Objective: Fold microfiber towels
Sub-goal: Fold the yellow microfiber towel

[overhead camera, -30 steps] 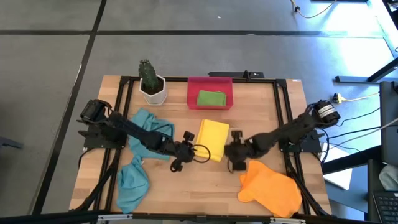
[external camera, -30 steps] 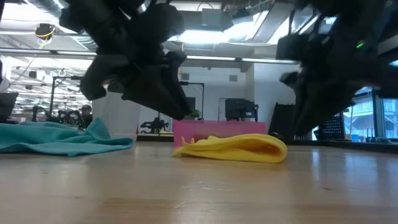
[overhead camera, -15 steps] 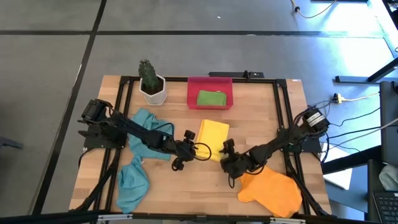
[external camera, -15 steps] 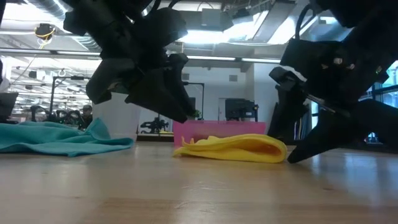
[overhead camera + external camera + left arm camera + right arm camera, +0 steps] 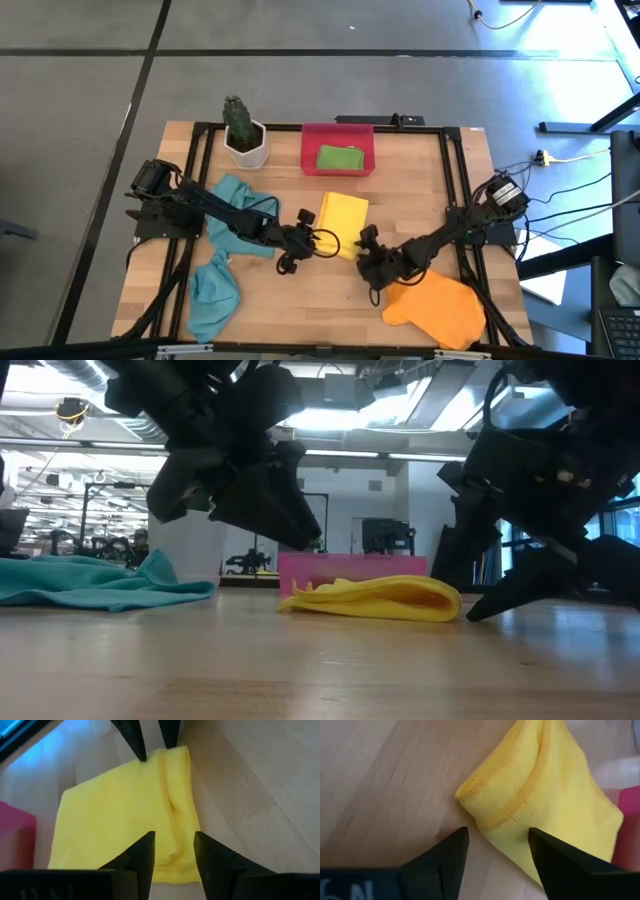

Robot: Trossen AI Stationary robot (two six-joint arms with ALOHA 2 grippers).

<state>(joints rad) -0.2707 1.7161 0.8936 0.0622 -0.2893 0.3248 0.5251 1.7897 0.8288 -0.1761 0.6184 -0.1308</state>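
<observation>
high view: yellow towel [image 5: 343,222] between pincers

The right tool [image 5: 497,852] shows its two dark fingers [image 5: 445,857] spread apart, with bare wood and an edge of the yellow towel showing between them. Just beyond the tips lies the yellow towel [image 5: 545,805], folded, its doubled corner pointing toward the gap between the fingers and resting flat on the pale wooden tabletop [image 5: 385,775]. A stitched hem runs along the towel's folded edge. At the far side of the towel a strip of the red tray [image 5: 629,820] shows.
</observation>
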